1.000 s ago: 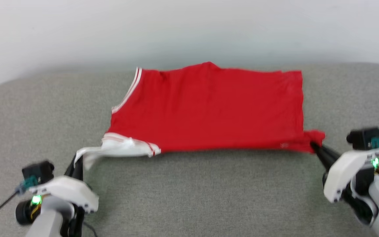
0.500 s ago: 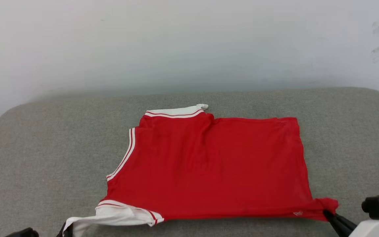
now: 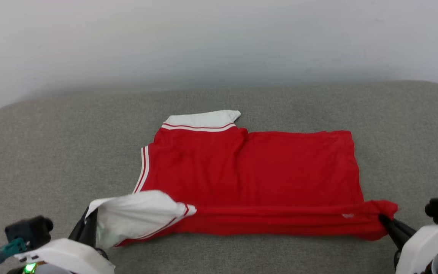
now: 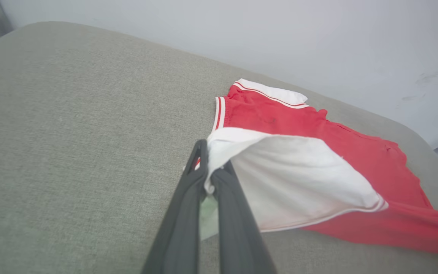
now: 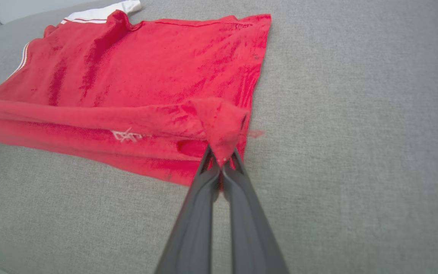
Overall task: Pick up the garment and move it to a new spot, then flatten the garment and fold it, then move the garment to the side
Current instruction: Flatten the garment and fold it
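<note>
The red garment (image 3: 249, 171) lies spread on the grey cushion, white striped sleeve at its far edge. My left gripper (image 3: 89, 219) is shut on the near white sleeve (image 4: 291, 171), holding it raised off the cushion. My right gripper (image 3: 386, 222) is shut on the near right red corner (image 5: 219, 121), also lifted. Between the two grips the near edge of the garment (image 5: 127, 95) rises as a taut red band and begins to curl over the flat part. In the wrist views, the left gripper (image 4: 209, 179) and the right gripper (image 5: 221, 160) each pinch fabric at their tips.
The grey fabric cushion (image 3: 51, 152) stretches wide to both sides of the garment, with rounded corners at the far left and right. A pale wall (image 3: 219, 42) stands right behind its far edge. Bare cushion lies in front of the garment.
Both grippers have lifted the near edge: the white sleeve and the red corner now stand higher and fold inward over the garment. The head camera has tilted, shifting the whole picture.
</note>
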Available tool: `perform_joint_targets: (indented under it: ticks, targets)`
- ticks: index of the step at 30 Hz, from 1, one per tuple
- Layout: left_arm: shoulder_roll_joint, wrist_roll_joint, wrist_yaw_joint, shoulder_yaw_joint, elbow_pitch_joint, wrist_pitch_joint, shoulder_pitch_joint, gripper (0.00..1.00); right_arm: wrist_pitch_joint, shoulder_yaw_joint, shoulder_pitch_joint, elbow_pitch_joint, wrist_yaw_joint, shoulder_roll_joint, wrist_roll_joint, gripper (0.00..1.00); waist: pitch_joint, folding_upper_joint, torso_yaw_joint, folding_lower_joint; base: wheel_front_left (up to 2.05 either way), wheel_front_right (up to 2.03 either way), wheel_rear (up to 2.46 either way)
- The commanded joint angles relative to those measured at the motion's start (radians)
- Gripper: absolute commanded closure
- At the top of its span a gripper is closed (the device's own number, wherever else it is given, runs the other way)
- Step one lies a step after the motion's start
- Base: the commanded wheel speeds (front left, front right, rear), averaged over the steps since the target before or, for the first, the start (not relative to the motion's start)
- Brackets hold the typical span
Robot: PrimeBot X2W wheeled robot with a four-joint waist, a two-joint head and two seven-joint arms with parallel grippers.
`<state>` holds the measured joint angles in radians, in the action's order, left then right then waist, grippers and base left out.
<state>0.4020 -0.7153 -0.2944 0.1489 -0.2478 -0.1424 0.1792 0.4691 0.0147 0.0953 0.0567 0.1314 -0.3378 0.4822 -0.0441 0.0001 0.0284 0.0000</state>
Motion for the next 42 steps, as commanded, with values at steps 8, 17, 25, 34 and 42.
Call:
perform_joint_targets:
  ticks: [8, 17, 25, 34, 42]
  targets:
    - [-0.015, -0.006, 0.106, 0.056, 0.234, -0.016, -0.293, 1.00, 0.022, 0.066, -0.225, -0.137, -0.001, -0.015, 0.001, 1.00, -0.135, -0.0001, 0.001, 0.0000, 0.00, 0.00, 0.00]
    - [-0.052, -0.037, 0.201, 0.110, 0.505, -0.055, -0.484, 1.00, -0.006, 0.182, -0.385, -0.320, -0.001, -0.042, 0.027, 1.00, -0.232, -0.0001, 0.003, 0.0000, 0.00, 0.00, 0.00]
    - [-0.086, -0.074, 0.255, 0.127, 0.649, -0.069, -0.532, 0.00, -0.076, 0.247, -0.422, -0.425, -0.001, -0.042, 0.051, 0.00, -0.235, -0.0001, 0.006, 0.0000, 0.00, 0.00, 0.00]
    - [-0.050, -0.093, 0.269, 0.092, 0.669, -0.029, -0.489, 0.00, -0.334, 0.223, -0.367, -0.393, -0.001, -0.049, 0.015, 0.00, -0.147, -0.0001, 0.012, 0.0000, 0.00, 0.00, 0.00]
    - [0.028, -0.111, 0.255, 0.077, 0.546, -0.108, -0.448, 0.00, -0.483, 0.114, -0.271, -0.290, -0.001, -0.004, -0.097, 0.00, -0.065, -0.0001, 0.027, 0.0000, 0.00, 0.00, 0.00]
